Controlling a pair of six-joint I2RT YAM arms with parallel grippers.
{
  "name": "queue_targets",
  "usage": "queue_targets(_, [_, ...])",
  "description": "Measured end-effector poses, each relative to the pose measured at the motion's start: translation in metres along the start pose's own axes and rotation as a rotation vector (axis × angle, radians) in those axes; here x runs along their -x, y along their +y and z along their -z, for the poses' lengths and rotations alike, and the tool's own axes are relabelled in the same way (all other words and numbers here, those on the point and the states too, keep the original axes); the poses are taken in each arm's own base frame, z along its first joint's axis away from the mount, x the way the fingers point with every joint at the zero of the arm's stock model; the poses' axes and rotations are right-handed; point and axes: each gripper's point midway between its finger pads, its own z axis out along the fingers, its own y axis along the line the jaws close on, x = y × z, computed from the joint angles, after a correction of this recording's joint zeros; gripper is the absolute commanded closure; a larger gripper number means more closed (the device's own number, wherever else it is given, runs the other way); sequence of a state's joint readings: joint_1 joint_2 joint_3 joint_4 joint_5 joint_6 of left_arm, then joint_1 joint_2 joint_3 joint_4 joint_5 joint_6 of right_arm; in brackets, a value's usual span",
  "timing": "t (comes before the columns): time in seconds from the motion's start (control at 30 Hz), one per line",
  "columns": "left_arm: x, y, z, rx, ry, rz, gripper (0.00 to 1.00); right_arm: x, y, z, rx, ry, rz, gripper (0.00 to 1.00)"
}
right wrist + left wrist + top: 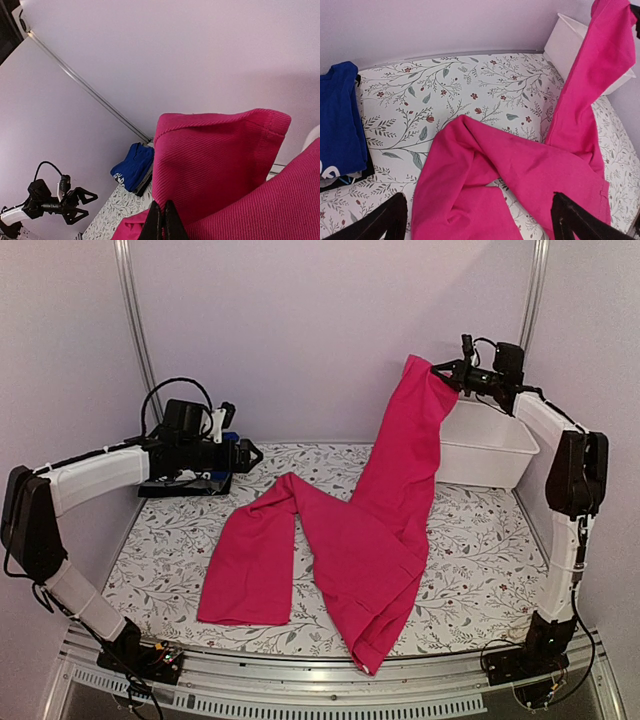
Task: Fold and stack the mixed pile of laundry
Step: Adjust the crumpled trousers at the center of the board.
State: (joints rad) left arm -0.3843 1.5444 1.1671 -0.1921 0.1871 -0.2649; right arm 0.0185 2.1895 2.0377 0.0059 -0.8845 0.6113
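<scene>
Both right jaws clamp the pink garment (372,540); left jaws gape.

- Nothing legible on show; no labels, brands or numbers to call
- White print (327,170) on the folded blue garment (340,125); only a cropped edge in the left wrist view, too small in the right wrist view; can't be read

The right gripper (440,368) is held high, pinched on the magenta-pink garment (370,540). The left gripper (248,453) hovers low, jaws spread wide.
</scene>
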Motion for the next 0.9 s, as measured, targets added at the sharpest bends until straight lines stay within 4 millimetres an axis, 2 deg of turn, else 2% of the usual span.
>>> queue_targets(0.07, [-0.007,0.000,-0.001,-0.004,0.014,0.000,0.00,0.001,0.054,-0.003,0.052,0.004,0.071,1.00])
queue_targets(0.2, [-0.029,0.004,-0.002,-0.006,0.062,0.008,0.00,-0.029,0.166,-0.015,0.163,0.068,0.202,1.00])
queue_targets(0.33, [-0.058,0.008,-0.003,-0.003,0.120,0.023,0.00,-0.071,0.243,-0.022,0.249,0.145,0.287,1.00])
queue_targets(0.43, [-0.087,0.010,-0.004,-0.002,0.183,0.045,0.00,-0.096,0.282,-0.021,0.294,0.190,0.312,1.00])
queue_targets(0.6, [-0.147,0.006,-0.012,0.017,0.352,0.053,0.00,-0.119,0.308,-0.018,0.292,0.229,0.326,1.00])
queue_targets(0.77, [-0.224,0.012,-0.028,0.116,0.593,-0.012,0.00,-0.126,0.300,-0.017,0.223,0.247,0.330,1.00])
queue_targets(0.83, [-0.221,0.008,-0.034,0.140,0.601,-0.040,0.00,-0.124,0.295,-0.015,0.189,0.243,0.333,1.00])
queue_targets(0.9, [-0.222,0.012,-0.038,0.183,0.611,-0.070,0.00,-0.120,0.292,-0.011,0.161,0.235,0.335,1.00])
